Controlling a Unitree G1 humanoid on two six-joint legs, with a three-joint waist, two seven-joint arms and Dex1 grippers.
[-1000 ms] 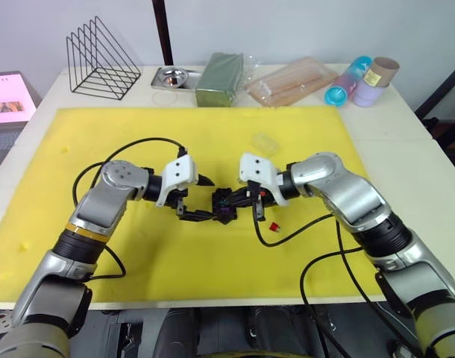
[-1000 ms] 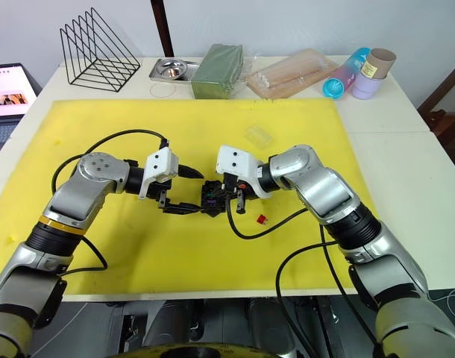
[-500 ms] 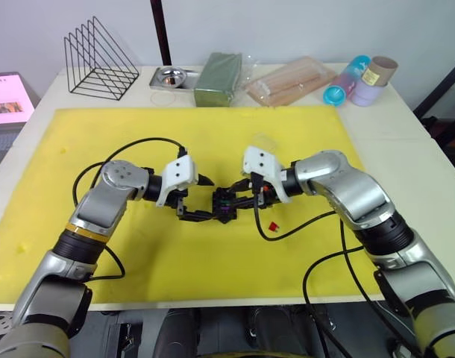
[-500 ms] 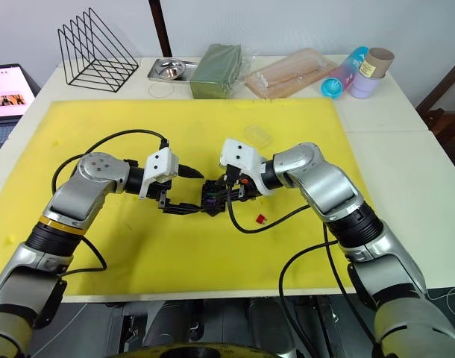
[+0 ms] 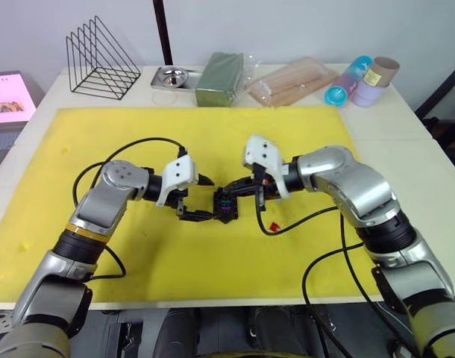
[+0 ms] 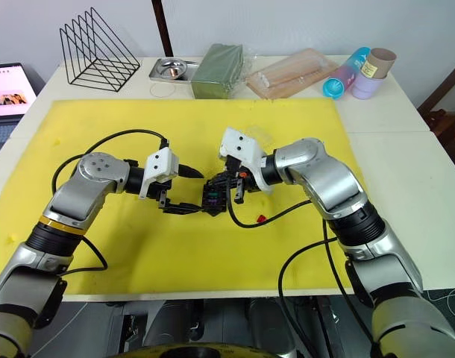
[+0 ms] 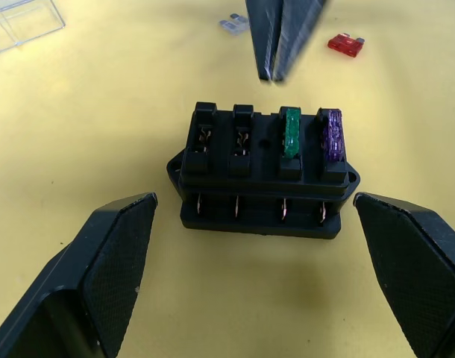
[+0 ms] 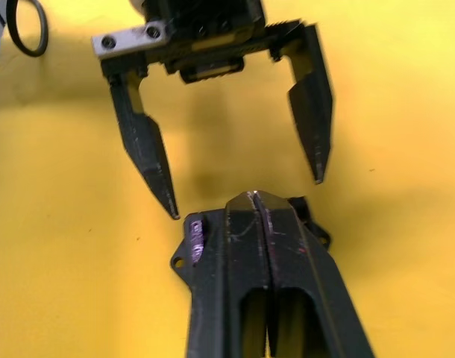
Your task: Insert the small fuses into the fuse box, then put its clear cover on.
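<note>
Centrally on the soft yellow mat (image 5: 287, 134) sat the ribbed black fuse box (image 7: 262, 171), green fuse (image 7: 290, 133) and purple fuse (image 7: 332, 135) seated, two slots bare. The left gripper (image 7: 261, 276) flanked it, textured fingers spread wide without touching. The right gripper (image 8: 255, 200) hung over it, fingers pressed together. The red fuse (image 7: 345, 44), grey fuse (image 7: 234, 25) and glassy clear cover (image 7: 20, 24) lay apart beyond.

Bright, even lighting; right wrist view slightly blurred
</note>
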